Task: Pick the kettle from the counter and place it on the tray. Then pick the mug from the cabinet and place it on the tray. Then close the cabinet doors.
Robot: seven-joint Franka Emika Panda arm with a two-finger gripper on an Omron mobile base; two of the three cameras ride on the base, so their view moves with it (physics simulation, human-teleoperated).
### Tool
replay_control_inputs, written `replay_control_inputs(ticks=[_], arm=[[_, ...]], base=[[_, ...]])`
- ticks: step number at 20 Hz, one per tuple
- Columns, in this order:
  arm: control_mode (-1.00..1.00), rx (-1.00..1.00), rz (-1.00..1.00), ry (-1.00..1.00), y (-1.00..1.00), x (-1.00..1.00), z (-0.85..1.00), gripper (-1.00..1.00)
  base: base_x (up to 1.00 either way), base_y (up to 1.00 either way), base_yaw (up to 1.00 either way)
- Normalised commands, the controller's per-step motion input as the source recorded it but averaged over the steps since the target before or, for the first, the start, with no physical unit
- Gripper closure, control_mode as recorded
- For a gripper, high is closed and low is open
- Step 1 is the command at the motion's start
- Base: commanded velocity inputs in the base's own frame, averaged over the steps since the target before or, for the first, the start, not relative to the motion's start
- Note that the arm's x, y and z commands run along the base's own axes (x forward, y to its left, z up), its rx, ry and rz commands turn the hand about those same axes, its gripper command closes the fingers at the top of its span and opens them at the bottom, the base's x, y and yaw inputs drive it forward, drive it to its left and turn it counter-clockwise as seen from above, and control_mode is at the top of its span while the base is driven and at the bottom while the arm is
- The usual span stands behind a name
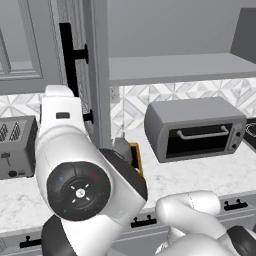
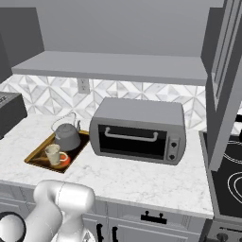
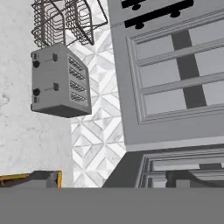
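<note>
1 kettle (image 2: 67, 136) and 1 mug (image 2: 53, 154) sit on 1 tray (image 2: 35, 155), on the surface (image 2: 142, 179) beside 1 toaster oven (image 2: 137, 130). Fingers spread wide, empty; 1 toaster (image 3: 60, 81) and 1 cabinet door (image 3: 175, 70) lie ahead of them.

home kitchen, marble counter (image 2: 142, 182), toaster oven (image 2: 137, 130), tiled backsplash (image 2: 47, 97), grey wall cabinet (image 2: 113, 66), stove (image 2: 229, 182)

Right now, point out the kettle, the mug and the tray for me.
kettle (image 2: 67, 137), right base view, on its dark domed body.
mug (image 2: 53, 153), right base view, on its cream side wall.
tray (image 2: 38, 150), right base view, on its golden left rim.
</note>
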Motion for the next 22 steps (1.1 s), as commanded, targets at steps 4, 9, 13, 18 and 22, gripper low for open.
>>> replay_control_inputs(ticks=[4,9,13,18,22], arm=[[-1.00,0.00,-0.22,0.05,-0.48,0.27,-0.01,-1.00],[-1.00,0.02,-0.24,0.02,-0.73,0.32,0.00,-1.00],[-1.00,0.08,-0.21,0.00,-0.83,0.33,0.00,-1.00],[-1.00,0.09,-0.17,0.00,-0.84,0.37,-0.02,-1.00],[-1.00,0.10,-0.10,-0.01,-0.86,0.43,-0.10,-1.00]], base=[[0.00,0.00,0.00],[0.00,0.00,0.00],[0.00,0.00,0.00],[0.00,0.00,0.00],[0.00,0.00,0.00]])
